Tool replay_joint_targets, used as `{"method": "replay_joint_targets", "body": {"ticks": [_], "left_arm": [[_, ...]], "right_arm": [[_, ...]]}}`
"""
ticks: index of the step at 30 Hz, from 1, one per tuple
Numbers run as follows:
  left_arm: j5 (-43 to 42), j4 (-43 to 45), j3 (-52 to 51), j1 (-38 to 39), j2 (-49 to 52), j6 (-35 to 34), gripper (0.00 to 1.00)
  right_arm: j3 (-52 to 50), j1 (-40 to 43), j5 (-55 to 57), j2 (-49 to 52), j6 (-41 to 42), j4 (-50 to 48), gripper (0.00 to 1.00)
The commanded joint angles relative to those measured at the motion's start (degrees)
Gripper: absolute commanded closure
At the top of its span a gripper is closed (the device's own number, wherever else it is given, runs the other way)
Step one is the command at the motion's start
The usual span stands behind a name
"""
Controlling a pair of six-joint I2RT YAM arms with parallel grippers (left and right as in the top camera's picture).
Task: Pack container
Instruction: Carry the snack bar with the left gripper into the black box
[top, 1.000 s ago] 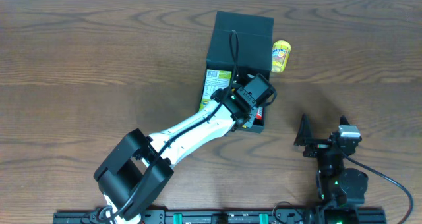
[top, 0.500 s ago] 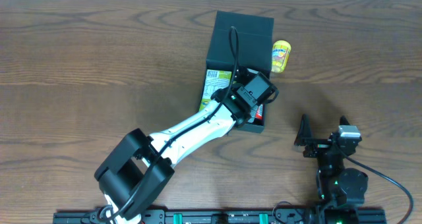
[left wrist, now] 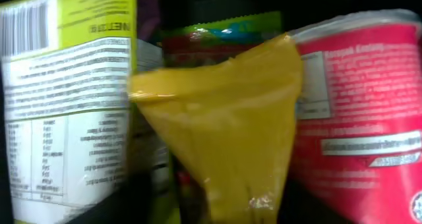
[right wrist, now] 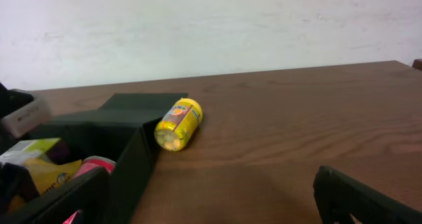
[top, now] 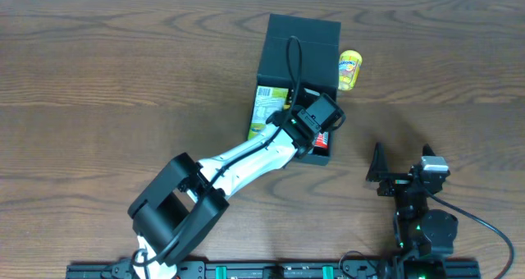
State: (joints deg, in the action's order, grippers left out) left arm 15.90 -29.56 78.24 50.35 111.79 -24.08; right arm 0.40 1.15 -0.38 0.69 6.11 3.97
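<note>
Overhead, we see a brown wood-grain table (top: 123,66) with the dark teal-black square box container (top: 299,41) at 12 o'clock and a small yellow plastic jar (top: 350,69) at its 3 o'clock. The left gripper (top: 316,121) is in the container, and its jaws are opening.
Left wrist: a yellow foil packet (left wrist: 224,138) sits between a green-yellow carton (left wrist: 66,99) and a red cup (left wrist: 359,105).
Right wrist: a white wall (right wrist: 211,26), and the right gripper (right wrist: 211,197) spread wide.

No wording can be read for certain. The green-yellow carton (left wrist: 66,105) in the container (top: 299,34) carries a barcode and an upside-down panel of fine print, all blurred. The red tub (left wrist: 356,118) bears white lettering and the yellow can (top: 350,69) a label, both illegible.
</note>
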Motion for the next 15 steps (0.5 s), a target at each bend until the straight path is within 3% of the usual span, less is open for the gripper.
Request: {"method": "replay_joint_targets", "body": {"ticks": [1, 6, 9, 12, 15], "left_arm": [[1.51, -0.5, -0.44, -0.13, -3.13, 0.98, 0.3], [1.46, -1.38, -0.44, -0.07, -8.87, 0.94, 0.29], [1.4, -1.73, -0.44, -0.07, -11.47, 0.94, 0.36], [0.96, -2.29, -0.44, -0.07, -12.83, 0.92, 0.56], [-1.29, -2.6, -0.46, -0.07, -12.31, 0.87, 0.84]], "right_arm": [[-0.09, -0.81, 0.17, -0.31, 0.68, 0.31, 0.01], [-0.09, -0.81, 0.17, -0.31, 0.68, 0.31, 0.01], [-0.09, -0.81, 0.17, -0.31, 0.68, 0.31, 0.01], [-0.09, -0.81, 0.17, -0.31, 0.68, 0.31, 0.01], [-0.09, -0.81, 0.17, -0.28, 0.68, 0.31, 0.01]]}}
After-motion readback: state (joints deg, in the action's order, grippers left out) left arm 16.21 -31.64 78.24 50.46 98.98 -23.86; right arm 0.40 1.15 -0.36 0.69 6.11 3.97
